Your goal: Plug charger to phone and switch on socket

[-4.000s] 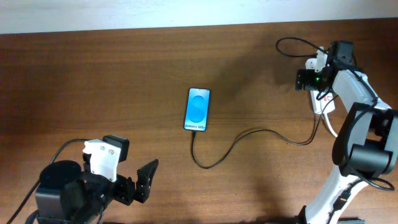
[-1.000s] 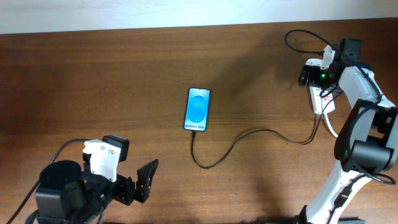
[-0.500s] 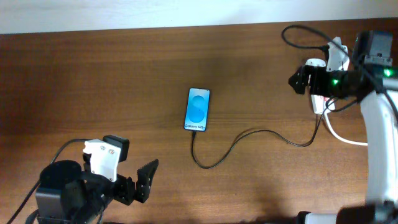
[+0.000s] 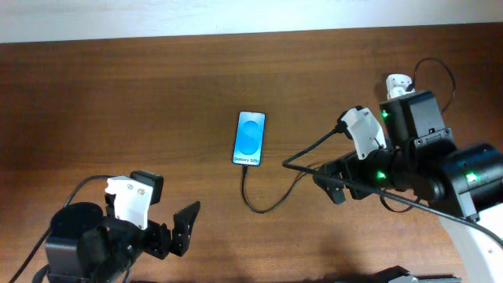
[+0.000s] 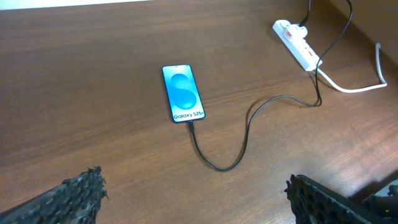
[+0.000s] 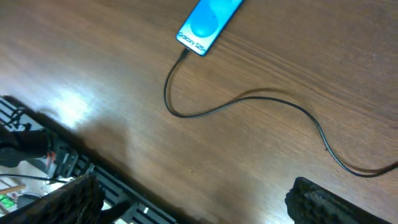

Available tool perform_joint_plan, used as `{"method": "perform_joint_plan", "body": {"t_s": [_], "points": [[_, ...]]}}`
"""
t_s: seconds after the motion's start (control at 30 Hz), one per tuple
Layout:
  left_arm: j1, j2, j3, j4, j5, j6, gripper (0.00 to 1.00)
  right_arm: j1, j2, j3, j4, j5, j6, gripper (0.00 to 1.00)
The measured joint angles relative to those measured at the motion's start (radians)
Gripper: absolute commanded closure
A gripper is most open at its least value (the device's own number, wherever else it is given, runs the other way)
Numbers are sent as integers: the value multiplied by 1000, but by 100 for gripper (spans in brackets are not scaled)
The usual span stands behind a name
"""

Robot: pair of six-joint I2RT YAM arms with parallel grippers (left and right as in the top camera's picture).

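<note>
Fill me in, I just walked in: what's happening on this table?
The charger is plugged into the phone and runs to the socket at far right. The right gripper hovers open and empty over the cable; the left gripper sits open near the front. Switch state is unreadable.

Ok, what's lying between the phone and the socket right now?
Only the charger, looping across bare table from the phone to the socket. The left wrist view shows it plainly. Overhead, the right arm covers the socket end.
</note>
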Motion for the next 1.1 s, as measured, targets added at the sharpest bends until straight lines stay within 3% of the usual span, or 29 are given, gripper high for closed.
{"method": "perform_joint_plan", "body": {"t_s": [0.1, 0.2, 0.37, 0.63, 0.8, 1.03, 1.1], "points": [[0, 0, 0, 0, 0, 0, 1, 2, 24, 0, 5, 126, -16, 2], [0, 0, 0, 0, 0, 0, 1, 2, -5, -6, 131, 208, -71, 2], [0, 0, -1, 0, 0, 0, 1, -58, -259, -127, 351, 213, -145, 2], [0, 0, -3, -2, 0, 0, 1, -130, -780, -966, 1014, 92, -149, 2], [0, 2, -3, -1, 0, 0, 1, -171, -1078, -1397, 1487, 56, -49, 2], [0, 1, -3, 0, 0, 0, 1, -178, -1196, -1521, 1569, 87, -31, 2], [0, 1, -3, 0, 0, 0, 1, -178, -1197, -1533, 1513, 87, -32, 1]]}}
